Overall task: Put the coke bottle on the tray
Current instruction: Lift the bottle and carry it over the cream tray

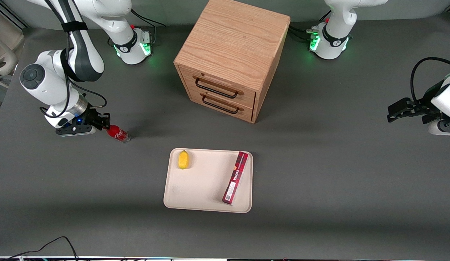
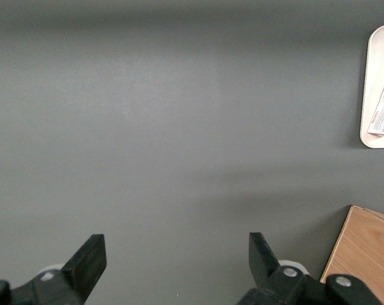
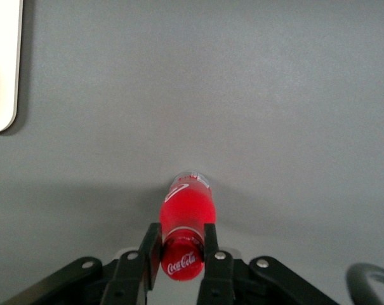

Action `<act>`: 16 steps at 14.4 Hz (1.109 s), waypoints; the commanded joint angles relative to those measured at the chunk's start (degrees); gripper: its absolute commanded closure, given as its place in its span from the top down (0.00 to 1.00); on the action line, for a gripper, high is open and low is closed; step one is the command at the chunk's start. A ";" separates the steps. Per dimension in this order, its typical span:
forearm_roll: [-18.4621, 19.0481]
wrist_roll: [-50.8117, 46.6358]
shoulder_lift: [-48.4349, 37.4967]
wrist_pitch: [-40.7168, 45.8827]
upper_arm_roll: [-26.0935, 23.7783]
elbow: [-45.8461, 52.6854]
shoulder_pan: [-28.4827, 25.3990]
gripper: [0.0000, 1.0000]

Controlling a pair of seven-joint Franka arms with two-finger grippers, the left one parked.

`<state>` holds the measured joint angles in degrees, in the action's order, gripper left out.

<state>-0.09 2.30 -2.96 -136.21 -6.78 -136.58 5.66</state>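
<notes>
We find the black two-finger gripper (image 1: pixel 104 124) of the working arm closed on the cap end of the small red coke bottle with white script logo (image 1: pixel 118 133), one finger (image 3: pixel 152 253) pressed to each side. The bottle stands upright, clear base on the grey table (image 1: pixel 319 174), toward the working arm's end, well apart from the cream rectangular tray (image 1: pixel 203 181). On the tray we note a yellow lemon (image 1: pixel 183 159) and a long dark-red box (image 1: pixel 235 177). A wooden two-drawer cabinet (image 1: pixel 232 54) stands farther from the camera.

Coke bottle (image 1: pixel 118 133) cap end hidden between the hand's (image 1: pixel 103 124) fingers.
</notes>
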 commanded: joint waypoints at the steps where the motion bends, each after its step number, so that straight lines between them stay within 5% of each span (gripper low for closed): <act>1: -1.41 1.30 -0.38 -1.61 -0.60 -1.68 -0.12 0.00; 4: -1.41 -4.03 -0.21 5.91 -4.63 6.28 -0.30 0.00; 9: -0.10 -17.04 16.62 32.55 -11.23 42.72 -2.57 0.00; 13: 9.30 -26.54 32.10 34.26 -10.54 61.56 -12.58 0.00; 16: 9.84 -27.52 42.56 33.47 -8.78 73.08 -16.11 0.00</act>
<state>8.24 -23.72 30.26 -105.20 -17.13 -76.72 -7.83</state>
